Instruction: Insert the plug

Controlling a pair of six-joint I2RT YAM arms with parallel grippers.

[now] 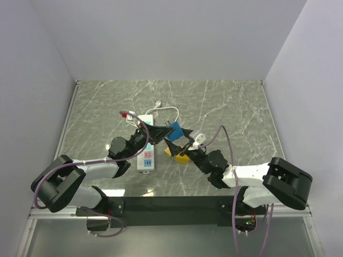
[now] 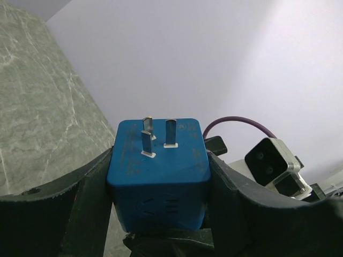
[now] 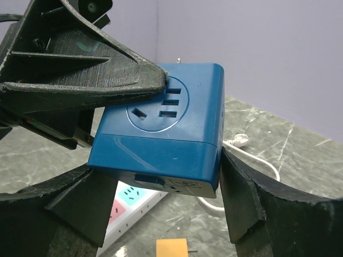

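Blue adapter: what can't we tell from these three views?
Top view: blue adapter tiny, half hidden between left end effector and right end effector; contact unreadable.
Right wrist: unclear whether right end effector clamps adapter yet; power strip mostly hidden behind adapter.
Left wrist: adapter sits low in the middle of the frame, power strip out of view.

The left arm [image 1: 96, 170] and right arm [image 1: 252, 174] both angle inward, their 2 grippers meeting nose to nose. The left gripper [image 1: 169, 131] clamps the blue plug [image 2: 158, 171]; the right gripper [image 1: 177, 143] has its fingers straddling it, though I can't see whether they press it.
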